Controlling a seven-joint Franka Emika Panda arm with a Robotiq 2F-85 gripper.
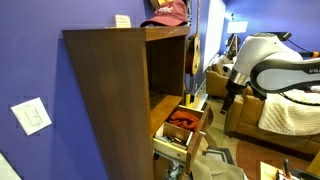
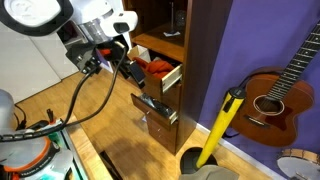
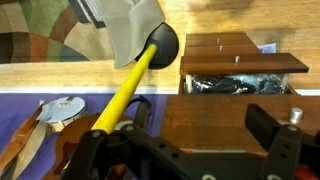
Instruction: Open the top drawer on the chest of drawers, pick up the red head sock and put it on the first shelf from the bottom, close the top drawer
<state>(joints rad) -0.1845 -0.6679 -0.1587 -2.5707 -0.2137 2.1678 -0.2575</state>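
Chest of drawers: the chest of drawers (image 1: 105,100) is standing tall and dark brown against a purple wall (image 1: 30,60), and it is showing in both exterior views.
Top drawer: the top drawer (image 1: 203,120) is standing pulled out, its honey-brown front facing the arm and its pale side showing.
Lower drawer: a lower drawer (image 2: 155,105) is also hanging open beneath it, with dark contents that are too small to make out.
Red head sock: the red head sock (image 2: 155,68) is lying bunched inside the pulled-out top drawer, apart from the gripper.
Shelf: the first shelf from the bottom (image 1: 163,103) is sitting directly above the open top drawer, framed by the dark walls.
Gripper: the gripper (image 2: 127,68) is hovering just in front of the top drawer at about its height. In the wrist view its fingers (image 3: 275,135) are standing wide apart with nothing between them.
Arm: the white arm (image 1: 270,65) is reaching toward the chest from the side.
Cap: a pinkish-maroon cap (image 1: 168,12) is resting on top of the chest, near a small white card (image 1: 122,20).
Yellow tool: a yellow-handled tool (image 2: 222,125) is leaning by the chest, its black head showing in the wrist view.
Guitar: an acoustic guitar (image 2: 275,95) is hanging on the purple wall beside the yellow-handled tool.
Wall plate: a white light switch (image 1: 32,116) is sitting on the wall beside the chest.
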